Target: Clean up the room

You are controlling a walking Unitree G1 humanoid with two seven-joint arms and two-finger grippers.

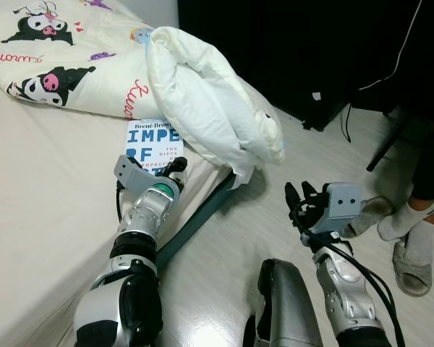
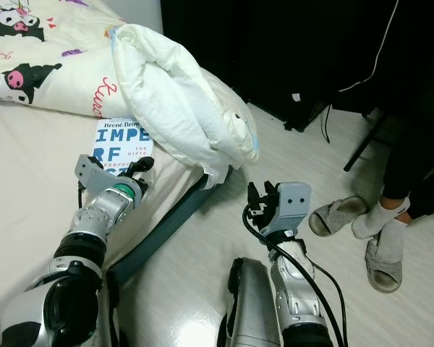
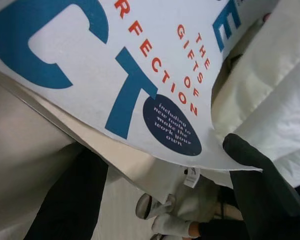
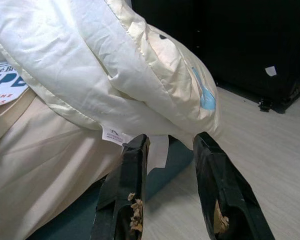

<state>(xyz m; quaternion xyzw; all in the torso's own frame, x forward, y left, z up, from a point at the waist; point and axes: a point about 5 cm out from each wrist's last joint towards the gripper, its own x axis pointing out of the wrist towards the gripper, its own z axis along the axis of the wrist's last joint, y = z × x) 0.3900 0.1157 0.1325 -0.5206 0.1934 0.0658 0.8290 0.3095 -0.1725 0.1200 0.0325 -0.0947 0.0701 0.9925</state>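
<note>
Now, the book [image 1: 149, 147] is lying flat on the bed [image 1: 43, 188], near its edge, its far end next to the folded duvet [image 1: 210, 108], long axis running away from the robot. The left end effector [image 1: 175, 168] is sitting right at the near corner, fingers spread around the cover's edge, not yet closed. The right end effector [image 4: 172, 165] is hovering open and empty over the floor, well apart, so left looks nearer.
</note>
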